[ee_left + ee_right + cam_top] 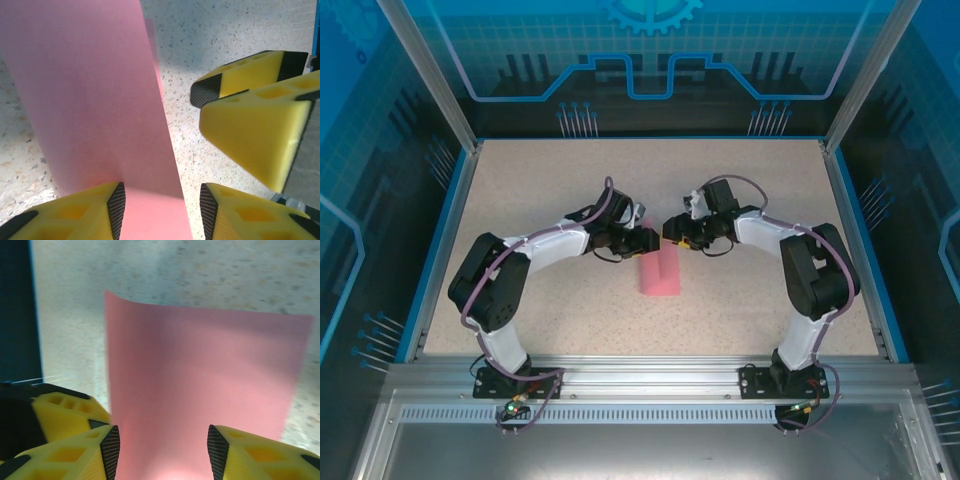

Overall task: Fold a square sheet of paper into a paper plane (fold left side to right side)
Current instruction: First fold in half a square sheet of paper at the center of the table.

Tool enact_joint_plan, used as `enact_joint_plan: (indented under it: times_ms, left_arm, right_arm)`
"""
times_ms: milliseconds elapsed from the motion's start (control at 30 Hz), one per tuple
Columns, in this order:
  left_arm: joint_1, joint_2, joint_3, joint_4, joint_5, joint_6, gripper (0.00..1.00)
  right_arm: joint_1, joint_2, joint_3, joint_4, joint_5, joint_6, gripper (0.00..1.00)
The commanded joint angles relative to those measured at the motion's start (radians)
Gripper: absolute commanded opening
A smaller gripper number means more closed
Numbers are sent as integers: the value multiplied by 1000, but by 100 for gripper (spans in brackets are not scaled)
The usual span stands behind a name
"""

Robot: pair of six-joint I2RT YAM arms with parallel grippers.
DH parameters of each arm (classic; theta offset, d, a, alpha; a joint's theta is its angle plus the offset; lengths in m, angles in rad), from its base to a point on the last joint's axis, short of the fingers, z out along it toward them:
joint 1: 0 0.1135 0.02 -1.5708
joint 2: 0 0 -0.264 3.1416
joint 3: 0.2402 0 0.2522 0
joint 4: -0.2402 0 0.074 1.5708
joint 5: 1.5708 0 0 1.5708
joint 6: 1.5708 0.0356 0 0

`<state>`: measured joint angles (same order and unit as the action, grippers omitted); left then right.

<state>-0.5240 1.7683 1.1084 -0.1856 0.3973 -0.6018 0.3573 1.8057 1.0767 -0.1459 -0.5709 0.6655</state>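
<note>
No text, label or number can be read.

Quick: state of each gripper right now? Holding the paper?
Left gripper: open, jaws apart, pink paper in the gap, not pinched.
Right gripper: open, jaws apart, same paper in the gap, not pinched.

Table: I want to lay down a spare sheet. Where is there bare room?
Bare: the far strip of table past the left gripper and right gripper, and the near strip between paper and rail. Crowded: the middle, where both meet over the paper.
</note>
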Motion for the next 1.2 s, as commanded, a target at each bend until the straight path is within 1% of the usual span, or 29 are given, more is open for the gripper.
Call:
enact_joint_plan:
  times_ms: [0,267,333,433,533,567,633,767,900,1167]
  left_arm:
    - [-12,16,34,-2,22,2,41]
    - [-21,21,46,-17,17,11,30]
    - [-20,21,46,-18,16,11,29]
    - [-20,19,49,-30,9,17,29]
    - [-20,3,51,-57,-15,29,36]
    - [-20,-8,46,-67,-28,34,39]
    - [-19,-36,40,-97,-70,42,47]
    - [-21,-66,32,-174,-172,61,56]
    - [-21,-24,46,-232,-203,54,59]
    - [-27,71,84,-204,-183,4,62]
  right_arm:
    - [-2,9,-5,91,-104,68,53]
    - [22,76,45,84,-123,81,50]
    - [25,83,45,78,-120,82,44]
    - [25,79,40,61,-108,73,30]
    - [19,62,38,30,-87,44,14]
    - [15,57,36,16,-78,35,11]
    - [7,53,38,-11,-60,11,9]
    - [-2,56,54,-83,-19,-38,10]
    - [-4,69,73,-122,15,-70,11]
    - [-6,92,89,-142,51,-92,14]
